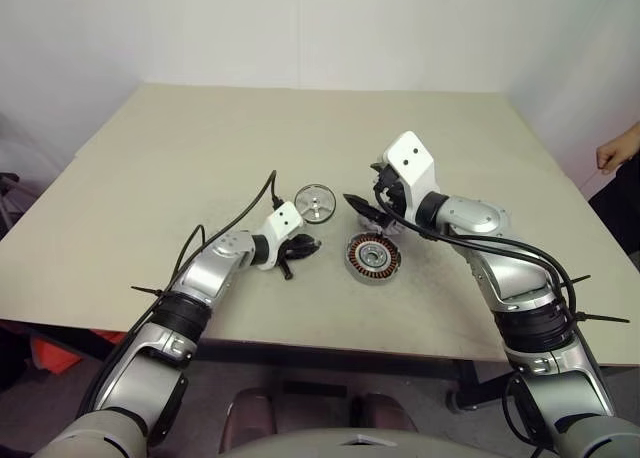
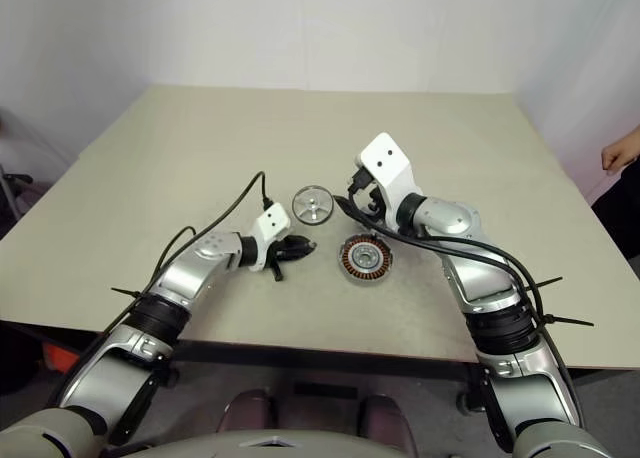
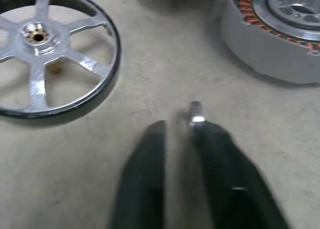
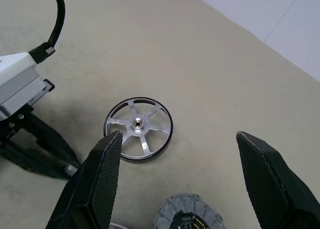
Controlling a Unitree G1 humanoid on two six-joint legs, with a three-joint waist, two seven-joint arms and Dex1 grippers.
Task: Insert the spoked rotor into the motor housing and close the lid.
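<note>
We see the spoked rotor [image 1: 316, 203], a shiny silver wheel w/ thin spokes and a brass-coloured hub, lying flat on the beige table [image 1: 150, 178]. It sits just beyond the left gripper [image 1: 303, 246] and a little to that gripper's right, near but apart from the fingertips. The motor housing [image 1: 373, 257], a round puck w/ copper windings around a silver centre, lies on the table between the two grippers, just right of the left gripper's tips and below the right gripper [image 1: 368, 210]. Rotor and housing are near each other, not touching; the rotor is outside the housing.

Our left gripper rests low over the table, its two black fingers [image 3: 145, 174] pressed nearly together. In the left wrist view a small silver tip [image 3: 195, 112] pokes up at the end of one finger; we cannot tell whether it's a held part or a piece of the finger.

Our right gripper hangs above the table, fingers spread wide and holding nothing. In the right wrist view the rotor shows in the gap between its fingers [image 4: 100, 179], w/ the housing's edge nearer.

A person's hand [image 1: 620, 150] shows at the table's far right edge, well apart from both grippers.
</note>
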